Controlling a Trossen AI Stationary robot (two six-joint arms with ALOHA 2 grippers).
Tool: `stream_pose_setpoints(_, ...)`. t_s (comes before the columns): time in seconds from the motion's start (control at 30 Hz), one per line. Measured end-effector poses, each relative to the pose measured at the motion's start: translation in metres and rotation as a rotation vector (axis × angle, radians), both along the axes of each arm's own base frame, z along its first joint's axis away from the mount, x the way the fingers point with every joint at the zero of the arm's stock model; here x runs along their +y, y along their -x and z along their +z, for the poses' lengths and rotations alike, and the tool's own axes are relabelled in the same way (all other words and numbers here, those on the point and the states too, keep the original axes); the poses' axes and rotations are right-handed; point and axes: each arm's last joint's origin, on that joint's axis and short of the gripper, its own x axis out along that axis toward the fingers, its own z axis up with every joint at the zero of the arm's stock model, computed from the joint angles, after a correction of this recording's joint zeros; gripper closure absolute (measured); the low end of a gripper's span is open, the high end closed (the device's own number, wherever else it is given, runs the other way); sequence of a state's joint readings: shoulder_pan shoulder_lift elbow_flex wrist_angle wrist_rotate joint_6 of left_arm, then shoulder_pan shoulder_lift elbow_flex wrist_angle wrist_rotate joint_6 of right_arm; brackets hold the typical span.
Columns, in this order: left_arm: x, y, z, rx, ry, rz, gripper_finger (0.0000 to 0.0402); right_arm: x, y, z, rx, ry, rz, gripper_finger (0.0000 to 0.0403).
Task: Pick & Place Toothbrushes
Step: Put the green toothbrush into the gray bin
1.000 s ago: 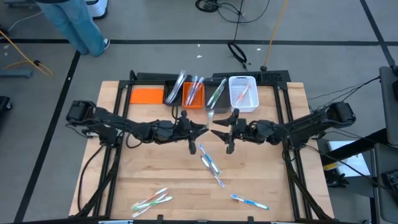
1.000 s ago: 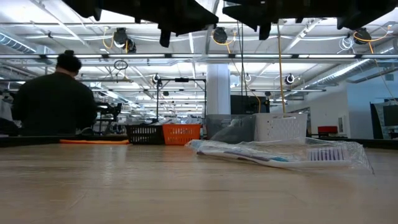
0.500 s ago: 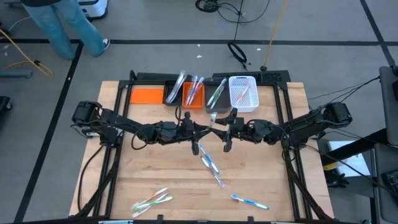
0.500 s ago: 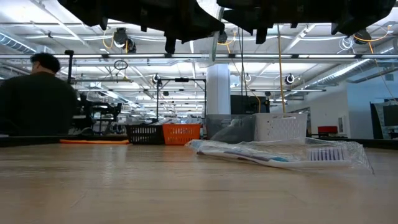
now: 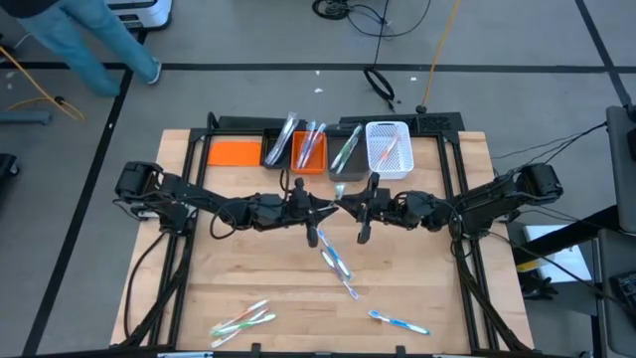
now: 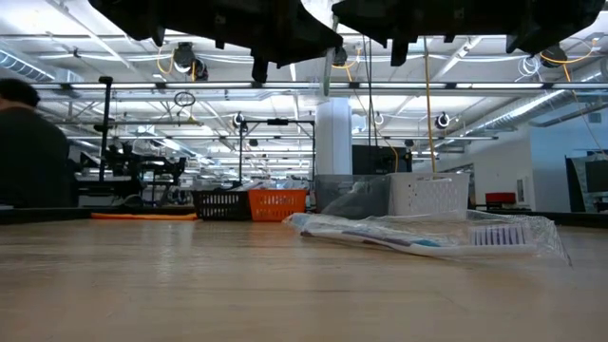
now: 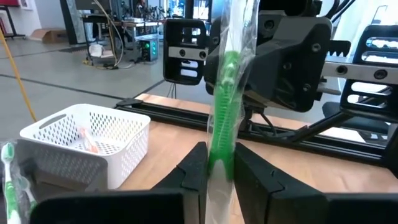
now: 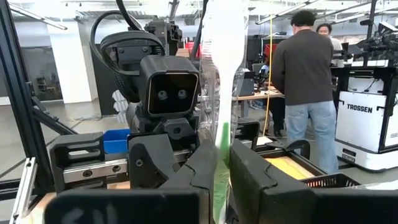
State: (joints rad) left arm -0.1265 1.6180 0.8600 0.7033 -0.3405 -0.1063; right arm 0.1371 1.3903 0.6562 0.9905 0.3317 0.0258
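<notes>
A green toothbrush in a clear wrapper stands upright in the air over the middle of the table. My right gripper is shut on it, and my left gripper is part open around it. In the high view the left gripper and the right gripper meet tip to tip. In the low view the toothbrush shows as a pale strip between them. More wrapped toothbrushes lie flat on the table in the middle, at the near left and at the near right. My left gripper, part open, has the green handle inside its wrapper between the two fingers. It comes level from the table's left, with the fingers across the toothbrush. The toothbrush stands upright, clear of the table. My right gripper pinches the wrapped toothbrush between its two fingers. It comes nearly level from the table's right, with the fingers across the toothbrush. The clear wrapper rises well above the fingers.
Along the far edge stand a black bin, an orange bin, a grey bin and a white basket, each with toothbrushes in it. An orange flat piece lies to their left. People stand in the room beyond the table.
My left gripper has moved a little toward the table's right with the upright toothbrush, up to my right gripper's fingers. A person beyond the table has walked off to the left.
</notes>
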Motion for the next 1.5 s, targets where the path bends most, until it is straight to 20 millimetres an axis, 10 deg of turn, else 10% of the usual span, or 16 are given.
stream_pose_setpoints(0.3,0.000,0.000,-0.001,0.022,-0.042,0.008,0.0327,0.000,0.000,-0.001,0.015,0.023,-0.010,0.0383)
stream_pose_setpoints(0.87,0.009,0.003,-0.010,0.141,-0.143,0.218,0.0141,-0.015,0.000,-0.007,0.106,0.035,-0.135,0.0384)
stream_pose_setpoints(1.5,-0.015,0.009,-0.020,0.221,-0.091,0.190,0.0133,-0.092,0.006,-0.009,0.074,-0.103,-0.394,0.0384)
